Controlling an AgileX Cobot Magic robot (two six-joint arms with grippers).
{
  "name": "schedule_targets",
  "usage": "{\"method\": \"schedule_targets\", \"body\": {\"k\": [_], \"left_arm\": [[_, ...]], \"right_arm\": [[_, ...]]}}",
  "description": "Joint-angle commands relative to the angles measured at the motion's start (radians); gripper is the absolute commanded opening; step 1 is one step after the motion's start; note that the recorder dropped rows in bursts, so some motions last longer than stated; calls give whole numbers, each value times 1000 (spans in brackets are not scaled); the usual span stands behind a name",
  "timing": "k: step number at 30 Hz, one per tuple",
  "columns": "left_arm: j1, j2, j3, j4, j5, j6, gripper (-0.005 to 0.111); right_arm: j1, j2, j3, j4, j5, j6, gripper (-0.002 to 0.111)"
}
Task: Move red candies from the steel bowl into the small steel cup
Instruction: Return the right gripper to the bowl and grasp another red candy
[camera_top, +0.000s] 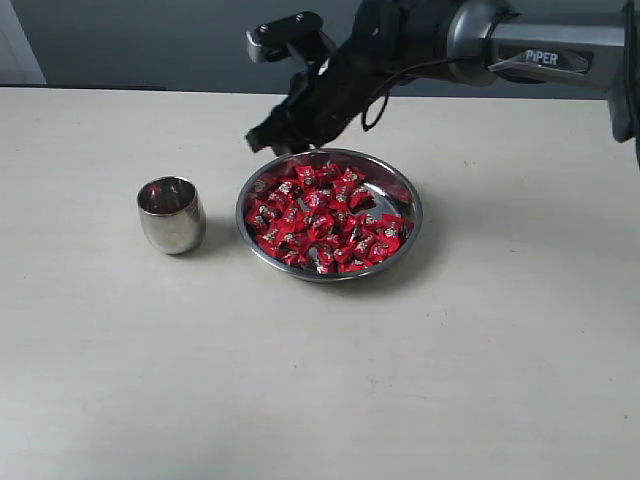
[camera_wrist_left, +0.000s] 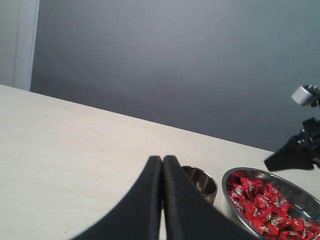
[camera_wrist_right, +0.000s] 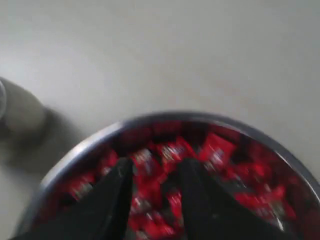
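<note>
My right tool (camera_wrist_right: 156, 165) hung over the far left rim of the steel bowl (camera_top: 400, 185), its two fingers parted with a clear gap. Through the gap I saw only the red candies (camera_top: 320, 220) lying below; the wrist view was blurred, but nothing sat between the fingers that I could make out. The candies lay heaped across the bowl's floor, all inside the raised rim, with a bare strip of steel on the far right side. The small steel cup (camera_top: 172, 215) stood upright to the left of the bowl, near it but apart, with a strip of bare bench (camera_top: 480, 350) between them. The bench ran wide on the near side and to both sides, and its far edge met a grey wall just behind my right arm. My left tool (camera_wrist_left: 162, 160) was pressed shut on nothing, high over the bench, with the cup and bowl beyond its tips.
</note>
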Motion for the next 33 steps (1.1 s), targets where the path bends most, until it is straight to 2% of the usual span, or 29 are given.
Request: {"method": "schedule_targets", "body": {"k": [1, 5, 22, 24, 28, 33], "left_arm": [[1, -5, 4, -10, -4, -1, 0], [1, -5, 4, -10, -4, -1, 0], [1, -5, 4, -10, -4, -1, 0], [1, -5, 4, -10, -4, -1, 0], [1, -5, 4, -10, -4, -1, 0], [1, -5, 4, -10, -4, -1, 0]], "right_arm": [[-35, 12, -2, -270, 235, 145, 34], [-35, 42, -2, -374, 295, 153, 34], [-35, 90, -2, -422, 128, 194, 34], [-35, 90, -2, -422, 126, 194, 38], [-35, 90, -2, -422, 133, 194, 54], [-37, 90, -2, -442, 108, 194, 52]]}}
